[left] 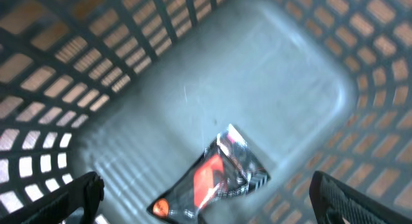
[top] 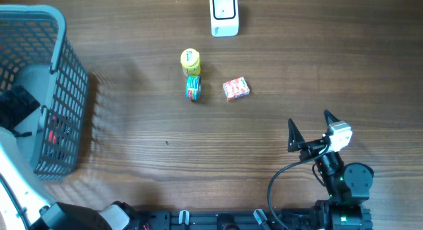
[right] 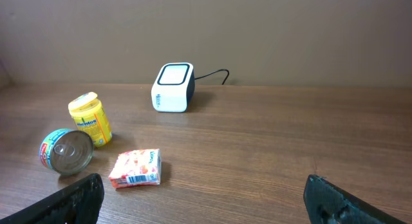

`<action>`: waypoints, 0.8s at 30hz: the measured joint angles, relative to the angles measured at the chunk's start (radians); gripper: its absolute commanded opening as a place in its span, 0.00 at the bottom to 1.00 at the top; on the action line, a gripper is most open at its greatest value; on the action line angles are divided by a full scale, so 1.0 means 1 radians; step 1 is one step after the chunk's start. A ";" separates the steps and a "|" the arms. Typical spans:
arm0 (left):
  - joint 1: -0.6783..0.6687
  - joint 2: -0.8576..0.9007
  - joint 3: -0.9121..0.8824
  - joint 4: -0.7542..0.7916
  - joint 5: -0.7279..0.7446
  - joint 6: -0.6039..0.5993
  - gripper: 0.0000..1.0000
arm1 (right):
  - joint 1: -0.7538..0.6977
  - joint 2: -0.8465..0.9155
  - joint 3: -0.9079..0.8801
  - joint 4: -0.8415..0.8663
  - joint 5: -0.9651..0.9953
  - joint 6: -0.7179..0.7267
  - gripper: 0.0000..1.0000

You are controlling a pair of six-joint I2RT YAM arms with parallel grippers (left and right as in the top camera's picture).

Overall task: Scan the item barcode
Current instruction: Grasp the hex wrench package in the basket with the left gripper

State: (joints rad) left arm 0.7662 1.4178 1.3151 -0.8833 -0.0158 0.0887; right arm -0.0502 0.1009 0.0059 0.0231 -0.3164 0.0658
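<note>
- Three items lie on the worktop [top: 165, 164] in the overhead view: a can [top: 190, 61], a tin [top: 193, 88] just below it, and a box [top: 236, 88] to the tin's right, apart from it. The scanner [top: 224, 14] stands at the far edge beyond them. Our right hand [top: 310, 127], jaws spread wide and empty, sits well apart from the box. The box lies ahead and to the left of that hand, its long axis running roughly across the worktop. Our left arm [top: 16, 106] reaches into the basket [top: 66, 91] at the far left, so we judge the right hand the nearer.
- In the left wrist view, our left hand [left: 209, 199] hangs open over the basket floor and holds nothing. A sachet [left: 215, 176] lies just below it.
- In the right wrist view, the box lies ahead and left of the open fingers [right: 74, 199], nearest of the three, with what looks like a barcode on its near face. Tin and can sit further left, the scanner behind. We judge that the right hand stays still next, while the left hand works in the basket.
</note>
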 measured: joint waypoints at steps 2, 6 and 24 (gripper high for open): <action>0.000 0.000 0.000 -0.035 0.000 0.042 1.00 | 0.000 0.000 0.000 0.000 0.000 0.000 1.00; 0.002 0.034 0.000 -0.089 0.003 0.151 1.00 | 0.000 0.000 0.000 0.000 0.000 0.000 1.00; 0.002 0.344 -0.055 -0.108 -0.043 0.431 1.00 | 0.000 0.000 0.000 0.000 0.000 0.000 1.00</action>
State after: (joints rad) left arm 0.7685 1.7622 1.2606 -0.9909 -0.0586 0.5201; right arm -0.0502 0.1009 0.0059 0.0231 -0.3164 0.0658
